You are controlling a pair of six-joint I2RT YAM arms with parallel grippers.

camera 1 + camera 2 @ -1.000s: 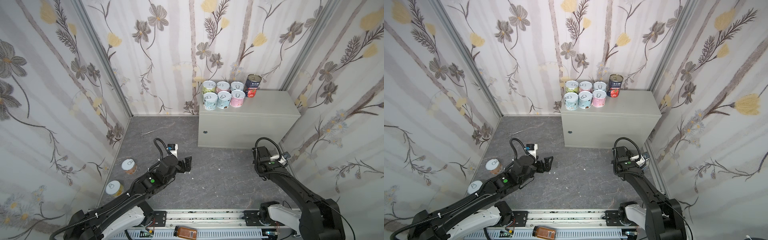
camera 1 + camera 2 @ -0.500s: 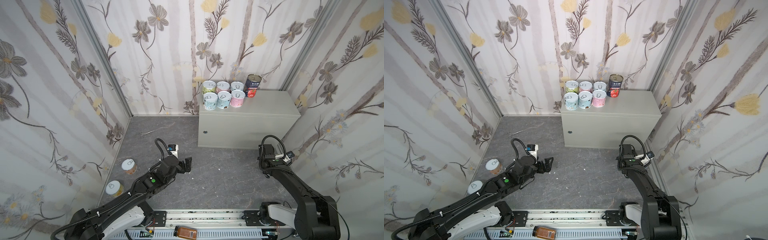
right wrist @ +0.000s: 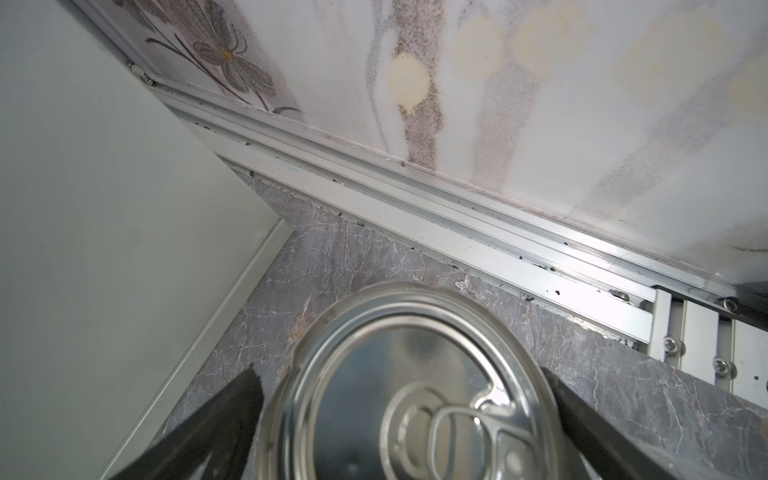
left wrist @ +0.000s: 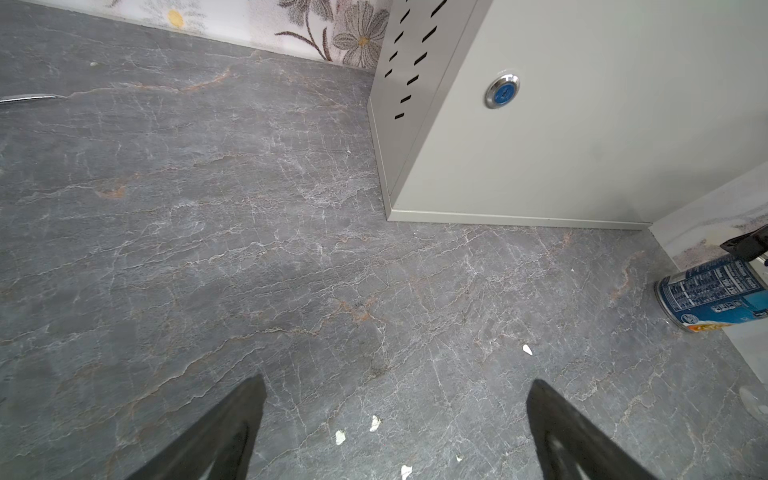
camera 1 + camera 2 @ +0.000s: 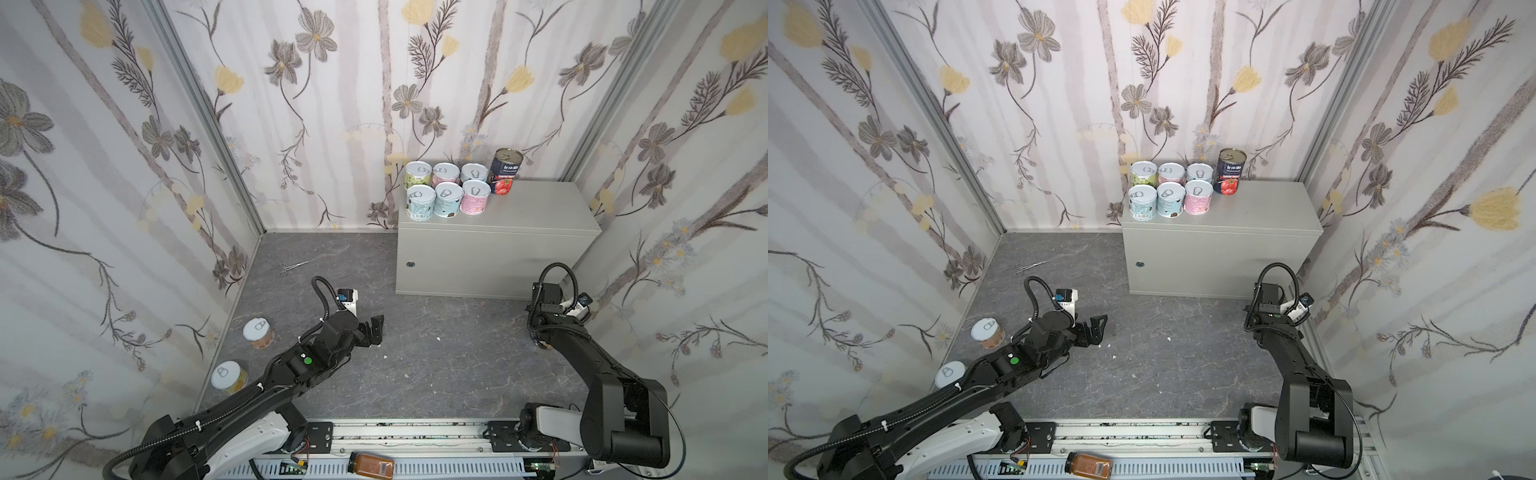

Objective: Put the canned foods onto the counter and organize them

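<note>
Far back on the dark floor [image 5: 436,365] stands the big grey counter [image 5: 519,208], bare on its right side. Six short tins [image 5: 446,189] sit on its left end in two rows, and the tall tomato tin [image 5: 504,172] stands just beside them. Two more short tins [image 5: 257,332] wait at the floor's left edge. The blue tin [image 4: 715,297] stands up straight at the floor's right edge, near the counter's front corner. The right gripper [image 3: 401,374] is right above it, fingers spread wide, one on each side of its shiny top. It is not squeezing yet, I think. The left gripper [image 4: 395,386], spread wide too and holding nothing, is well apart from that tin, so the right arm is nearer.
</note>
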